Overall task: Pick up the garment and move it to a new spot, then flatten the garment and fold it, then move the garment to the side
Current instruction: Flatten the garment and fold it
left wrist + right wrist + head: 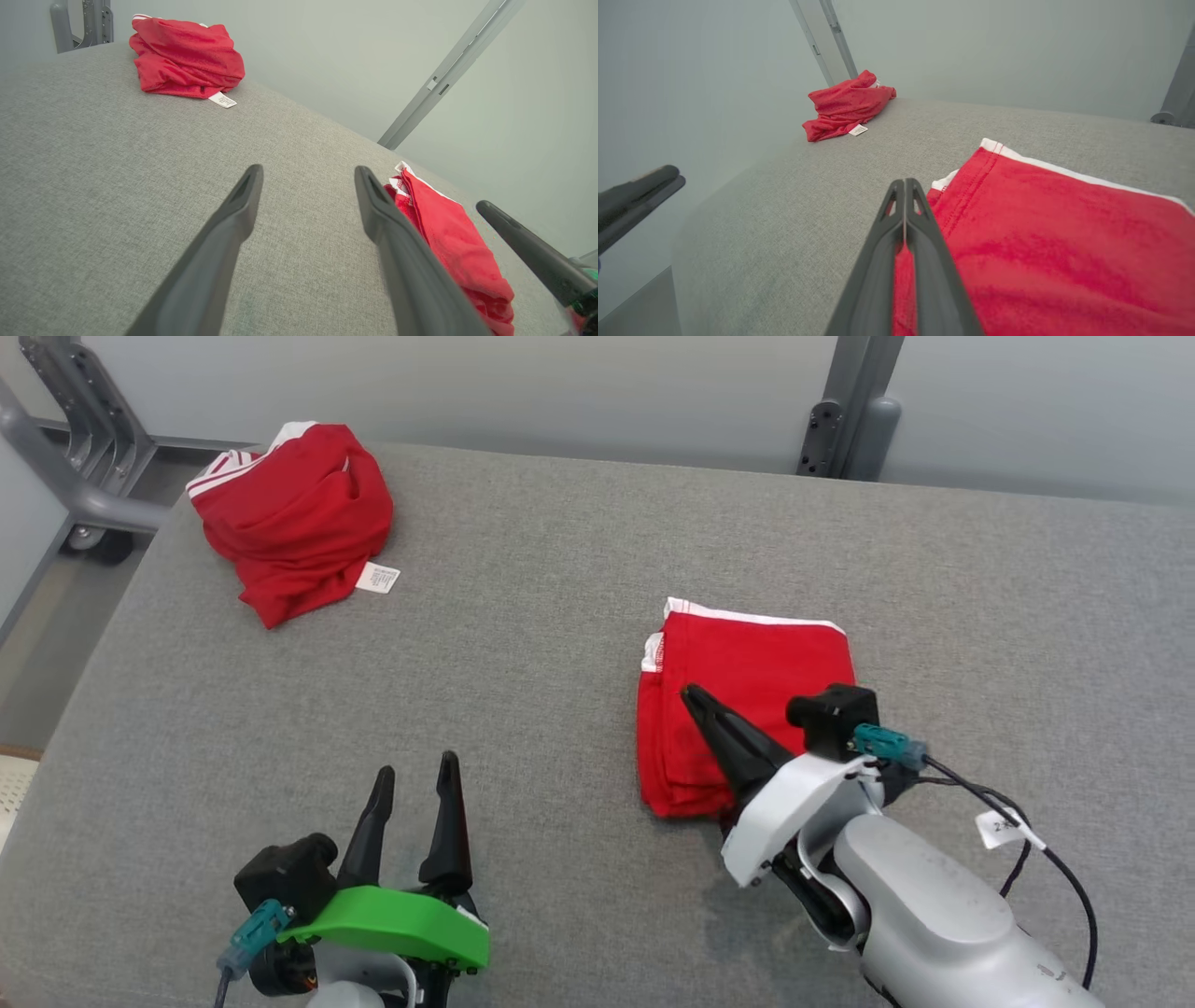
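A red garment [747, 663] with white trim lies folded into a neat rectangle on the grey fabric table [523, 644], right of centre. My right gripper [689, 691] is shut, its joined fingers lying low over the garment's left part [1064, 242]; the right wrist view shows the tips [904, 182] near the fold's left edge with no cloth pinched. My left gripper [417, 767] stands open over bare table at the front left, well left of the folded garment [448, 233], with nothing between its fingers [308, 171].
A second red garment [299, 513] lies crumpled at the table's far left corner, a white label [378, 579] sticking out. A grey wheeled frame [84, 457] stands past that corner and a grey post [840, 411] behind the far edge.
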